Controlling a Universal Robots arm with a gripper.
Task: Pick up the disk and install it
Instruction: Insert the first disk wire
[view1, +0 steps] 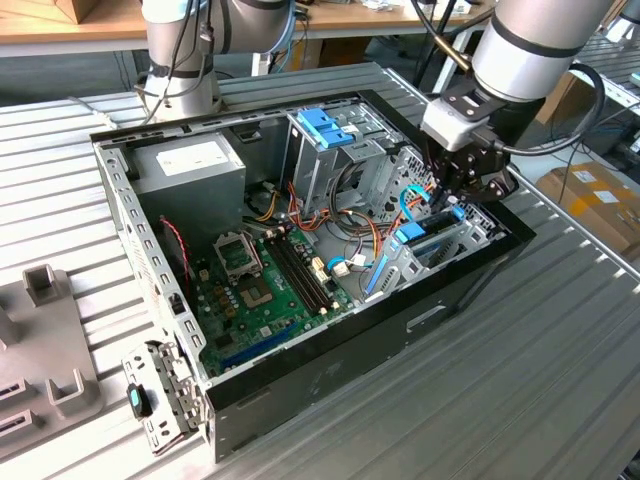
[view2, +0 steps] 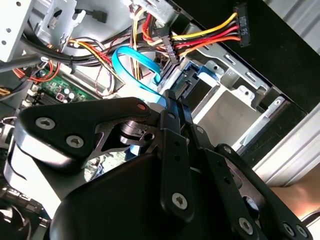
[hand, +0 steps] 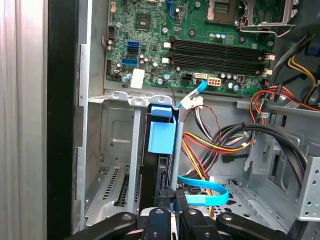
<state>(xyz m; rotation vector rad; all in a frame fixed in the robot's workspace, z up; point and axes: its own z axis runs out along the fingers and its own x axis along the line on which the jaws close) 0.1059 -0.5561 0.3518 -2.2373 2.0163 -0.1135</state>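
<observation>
The disk (view1: 425, 240) stands on edge inside the metal bay (view1: 482, 228) at the exterior view's right end of the open computer case. Its blue rail (hand: 162, 135) and dark edge run away from the fingers in the first wrist view. My gripper (view1: 450, 200) hangs straight above it. The two fingers sit close together, shut, with the gripper (hand: 173, 202) tips at the disk's near end. In the second wrist view the gripper (view2: 176, 95) tips meet the disk's blue plastic (view2: 187, 82).
A looping blue data cable (hand: 205, 192) and bundled power wires (hand: 220, 142) lie beside the bay. The motherboard (view1: 265, 280), grey power-supply box (view1: 190, 165) and blue-topped drive cage (view1: 325, 125) fill the case. A second arm's base (view1: 180, 60) stands behind it; grey fixtures (view1: 45, 340) lie on the ribbed table.
</observation>
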